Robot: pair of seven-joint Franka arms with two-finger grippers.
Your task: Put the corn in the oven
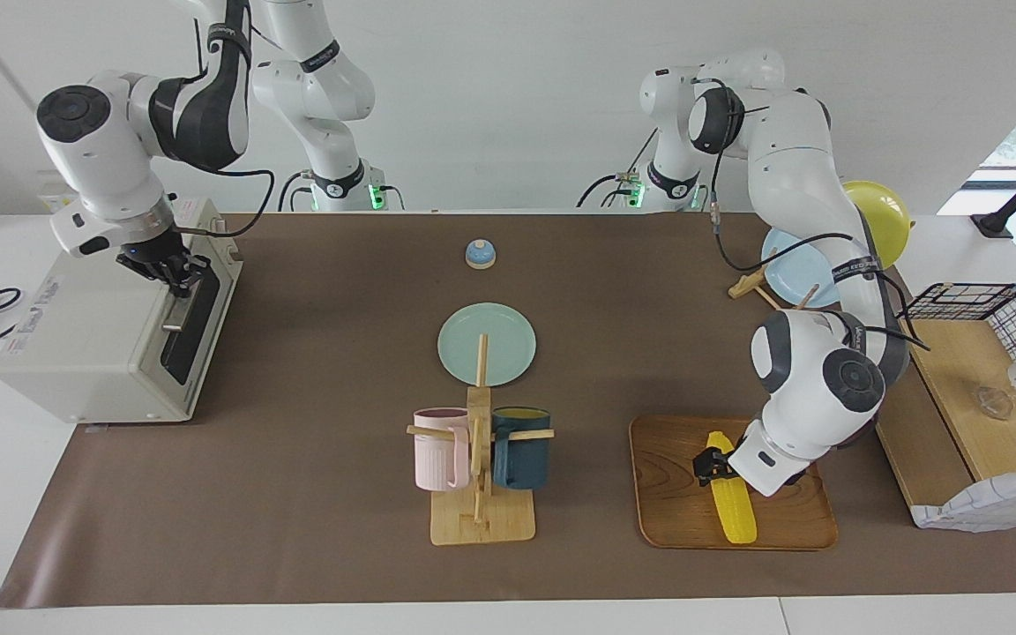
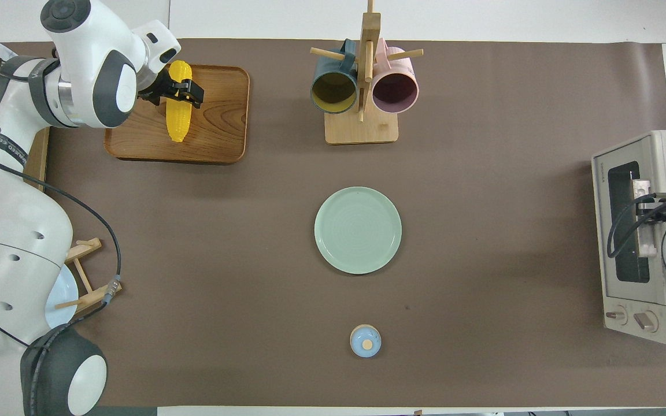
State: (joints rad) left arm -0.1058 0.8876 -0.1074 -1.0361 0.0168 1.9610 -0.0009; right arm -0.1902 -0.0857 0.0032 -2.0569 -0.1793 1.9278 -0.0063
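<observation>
Left gripper (image 1: 713,465) straddles the corn (image 1: 730,499) with fingers spread wide on either side of the cob, not yet clamped; the corn lies beneath it on the wooden tray (image 1: 672,494) at the left arm's end of the table. Right gripper (image 1: 180,273), fingertips pinched together, sits at the bar handle (image 1: 177,309) of the oven (image 1: 93,339), whose dark glass door is up.

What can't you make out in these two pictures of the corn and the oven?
- Facing view: the left gripper hides part of the corn, so contact is unclear.
- Overhead view: the right arm covers part of the oven door and handle.
- Both views: the oven's inside is hidden by its dark, closed door.
</observation>
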